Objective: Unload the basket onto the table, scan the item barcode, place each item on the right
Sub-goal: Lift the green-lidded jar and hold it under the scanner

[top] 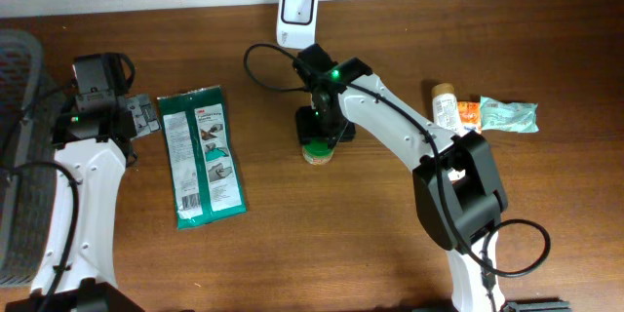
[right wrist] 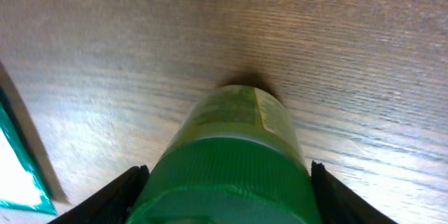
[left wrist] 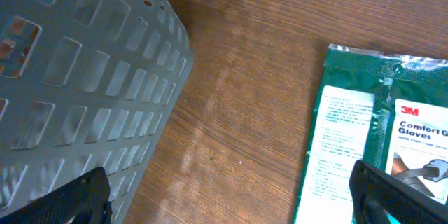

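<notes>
The green-capped bottle (right wrist: 238, 122) stands on the tabletop (top: 292, 253), near the scanner (top: 295, 12). The right gripper (right wrist: 227, 171) flanks its cap, likely to lift it; whether it grips, I cannot tell. The left gripper (left wrist: 227, 178) hangs open, empty.

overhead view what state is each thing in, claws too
green-capped plastic bottle, upright
right claw, astride the bottle's cap, grip unclear
left claw, open, empty
green flat gloves packet, lying flat
white barcode scanner, untouched, at back edge
tan-capped white bottle, lying on its side
</notes>
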Robot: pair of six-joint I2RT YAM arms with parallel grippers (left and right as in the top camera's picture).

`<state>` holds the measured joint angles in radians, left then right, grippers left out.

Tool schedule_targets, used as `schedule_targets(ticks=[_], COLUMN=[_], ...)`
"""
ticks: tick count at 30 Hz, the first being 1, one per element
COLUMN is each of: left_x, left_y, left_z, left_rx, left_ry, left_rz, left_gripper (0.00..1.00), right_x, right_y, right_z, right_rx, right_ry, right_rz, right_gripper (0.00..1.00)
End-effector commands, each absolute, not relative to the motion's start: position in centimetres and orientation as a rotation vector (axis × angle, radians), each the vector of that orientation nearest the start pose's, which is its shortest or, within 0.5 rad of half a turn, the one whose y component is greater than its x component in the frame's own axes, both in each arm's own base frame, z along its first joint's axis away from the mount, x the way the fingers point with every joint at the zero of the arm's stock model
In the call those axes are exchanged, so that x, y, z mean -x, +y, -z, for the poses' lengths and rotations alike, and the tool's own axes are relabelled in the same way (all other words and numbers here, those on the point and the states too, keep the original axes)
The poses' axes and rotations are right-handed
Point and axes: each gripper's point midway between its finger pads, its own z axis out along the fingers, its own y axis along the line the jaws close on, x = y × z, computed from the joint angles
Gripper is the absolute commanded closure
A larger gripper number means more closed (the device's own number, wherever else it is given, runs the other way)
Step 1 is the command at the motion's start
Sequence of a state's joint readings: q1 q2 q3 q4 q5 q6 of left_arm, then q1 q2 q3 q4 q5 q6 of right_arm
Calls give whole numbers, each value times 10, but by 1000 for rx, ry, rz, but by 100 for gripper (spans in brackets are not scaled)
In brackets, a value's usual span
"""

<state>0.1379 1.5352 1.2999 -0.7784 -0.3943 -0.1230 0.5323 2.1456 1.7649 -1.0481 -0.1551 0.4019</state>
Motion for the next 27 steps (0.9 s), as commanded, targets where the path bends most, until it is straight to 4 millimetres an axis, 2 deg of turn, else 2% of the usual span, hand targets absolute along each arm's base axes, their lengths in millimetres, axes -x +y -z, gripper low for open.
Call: schedule_targets(ticks=[1, 3, 6, 7, 12, 14, 19, 22, 23, 25, 27], left_x=[-373, -373, -373, -373, -373, -373, -373, -373, -373, -373, -373], left_y=[122, 122, 122, 122, 122, 122, 122, 122, 122, 122, 122], left_z=[-186, -186, -186, -186, -186, -186, -186, -186, -186, -186, -186], left_rx=[474, 474, 474, 474, 474, 474, 474, 474, 474, 474, 474], left_ry=[2490, 2490, 2490, 2490, 2490, 2490, 2490, 2490, 2490, 2490, 2490], left_rz=[-533, -533, -533, -533, -533, -533, -533, -534, -533, -533, -533], left_gripper=[1, 1, 1, 1, 1, 1, 1, 1, 1, 0, 1], right_x=[-386, -385, -376, -372, -373, -374, -369, -371, -374, -386, -387], right_y=[256, 256, 251, 249, 248, 247, 244, 244, 243, 239, 239], right_z=[-87, -94, -92, -90, -89, -85, -71, -68, -68, -70, -70], right_rx=[651, 903, 1267, 1443, 1571, 1580, 1581, 1486, 1419, 1113, 925], right_ry=[2909, 2831, 2712, 2634, 2551, 2547, 2566, 2622, 2653, 2771, 2845], right_rz=[-312, -289, -252, -237, -225, -213, -217, -221, -214, -209, -225], right_gripper=[38, 38, 38, 37, 37, 32, 32, 32, 32, 28, 28])
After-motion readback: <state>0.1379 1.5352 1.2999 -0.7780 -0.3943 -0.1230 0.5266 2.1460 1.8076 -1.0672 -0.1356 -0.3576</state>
